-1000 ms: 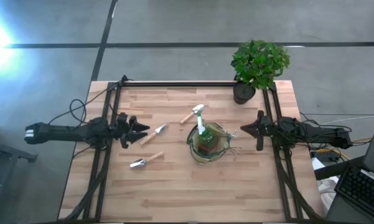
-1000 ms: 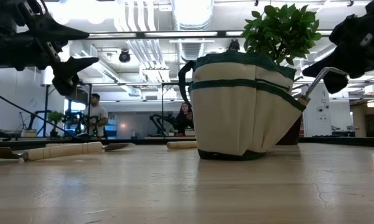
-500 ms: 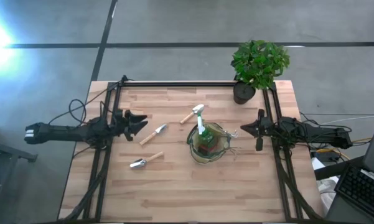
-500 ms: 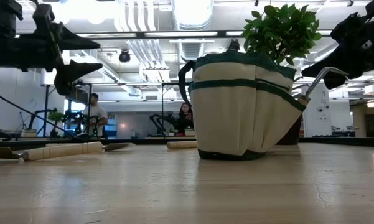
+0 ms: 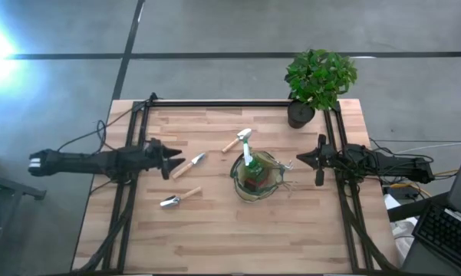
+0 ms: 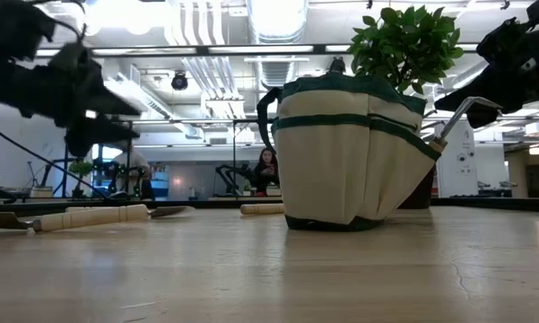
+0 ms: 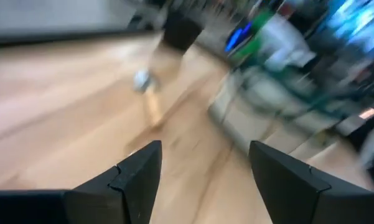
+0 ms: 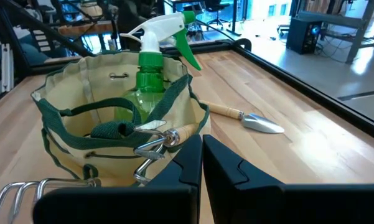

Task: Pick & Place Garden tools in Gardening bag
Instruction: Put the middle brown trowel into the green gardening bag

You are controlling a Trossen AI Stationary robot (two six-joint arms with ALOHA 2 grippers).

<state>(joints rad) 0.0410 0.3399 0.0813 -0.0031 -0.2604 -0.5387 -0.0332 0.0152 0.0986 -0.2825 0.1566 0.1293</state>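
Note:
The gardening bag (image 5: pixel 257 178) is cream with green trim and stands on its base at mid-table. In it are a green spray bottle (image 8: pixel 150 68) and a wooden-handled tool (image 8: pixel 174 134), and a metal fork (image 6: pixel 465 111) pokes out of its side. Three garden tools lie flat on the wood: one (image 5: pixel 189 165) just right of my left gripper (image 5: pixel 171 159), one nearer the front (image 5: pixel 178 198), one (image 5: pixel 238 140) beyond the bag. My left gripper (image 7: pixel 202 163) is open and holds nothing. My right gripper (image 5: pixel 299 161) hovers shut, right of the bag.
A potted green plant (image 5: pixel 318 77) stands at the far right corner. Black frame rails (image 5: pixel 130 207) run along the table's left, right and far sides. Bare wood (image 5: pixel 238 238) lies in front of the bag. People show in the room beyond the table.
My left gripper has turned at its wrist, tipping and rolling, while sinking a little and shifting slightly sideways, still near the table's left side. It remains open. The tools, the bag and my right gripper have kept still.

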